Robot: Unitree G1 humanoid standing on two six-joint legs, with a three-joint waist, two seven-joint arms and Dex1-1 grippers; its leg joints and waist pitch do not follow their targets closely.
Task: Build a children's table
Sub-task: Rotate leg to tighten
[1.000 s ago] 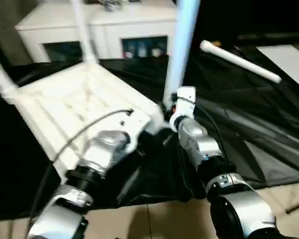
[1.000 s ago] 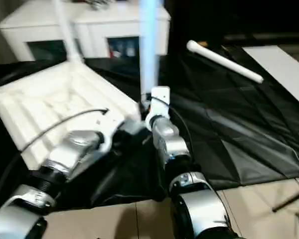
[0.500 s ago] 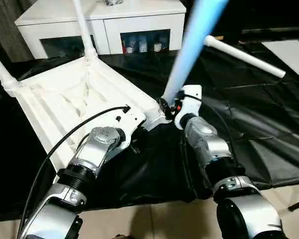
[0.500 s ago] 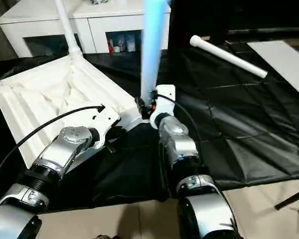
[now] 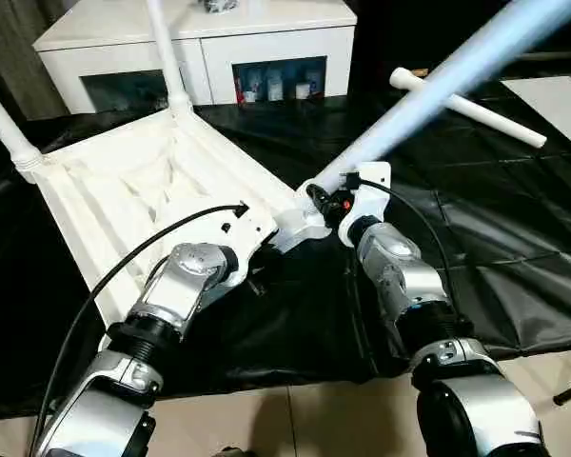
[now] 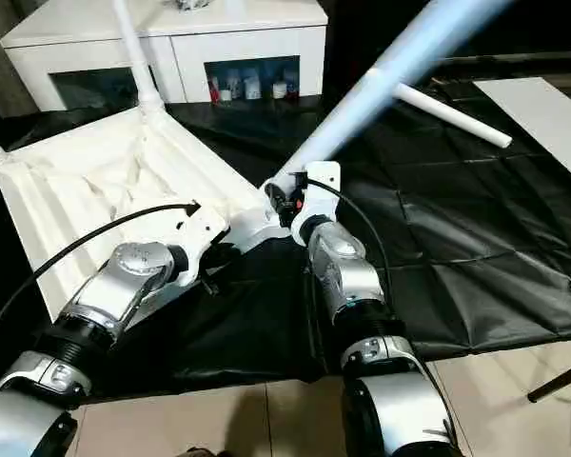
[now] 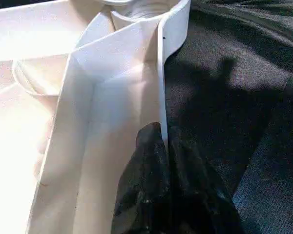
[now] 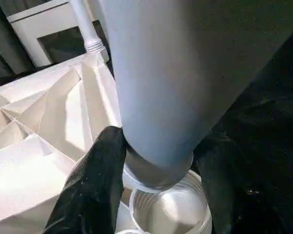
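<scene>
The tabletop (image 5: pixel 143 190) is seen upside down on the black sheet (image 5: pixel 495 238), its ribbed underside facing up, filling the left half of the left eye view. Two legs are already standing in its far corner sockets: one leg (image 5: pixel 167 52) rises at the upper centre-left of the frame, and another leg (image 5: pixel 5 129) rises at the left edge. A third leg (image 5: pixel 438 86) is held by the right gripper (image 8: pixel 156 180) near the middle of the frame and is tilted steeply toward the upper right, its lower end at the near corner socket (image 8: pixel 168 209). In the right wrist view the two black fingers (image 8: pixel 95 180) are seen closed on either side of this leg's lower end, whose threaded tip sits just above the round socket, not fully seated. The left gripper (image 7: pixel 163 185) is placed at the tabletop's near edge, left of centre in the head views; in the left wrist view its fingers are pinched narrow onto the thin rim wall (image 7: pixel 161 87) of the tabletop. A fourth leg (image 5: pixel 466 105) lies loose on the black sheet at the upper right, well apart from the tabletop. A white cabinet (image 5: pixel 200 48) with dark glass doors stands along the top of the frame behind the tabletop.
</scene>
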